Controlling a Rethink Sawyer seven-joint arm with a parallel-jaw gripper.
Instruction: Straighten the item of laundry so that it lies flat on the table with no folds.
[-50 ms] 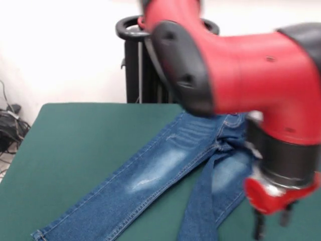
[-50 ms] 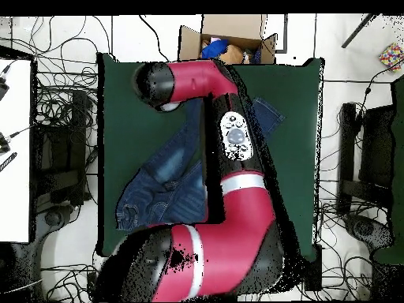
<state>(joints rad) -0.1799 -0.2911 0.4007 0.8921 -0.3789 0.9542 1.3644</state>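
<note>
The item of laundry, blue jeans (image 1: 165,168), lies on the green table (image 1: 80,150). One leg with a pale thigh patch runs straight toward the lower left. The other leg is twisted at the crotch and runs down to the bottom edge. The red arm hides part of the waistband. My gripper (image 1: 272,223) hangs at the lower right, just beside that second leg, its two black fingers (image 1: 258,228) apart with nothing between them. In the overhead view the arm covers part of the jeans (image 2: 158,185), and the arm's end (image 2: 154,83) hides the gripper.
A black stand (image 1: 133,60) rises behind the table's far edge. Cables (image 1: 10,125) lie on the floor at the left. An open cardboard box (image 2: 229,35) with items sits just past the table's top edge in the overhead view.
</note>
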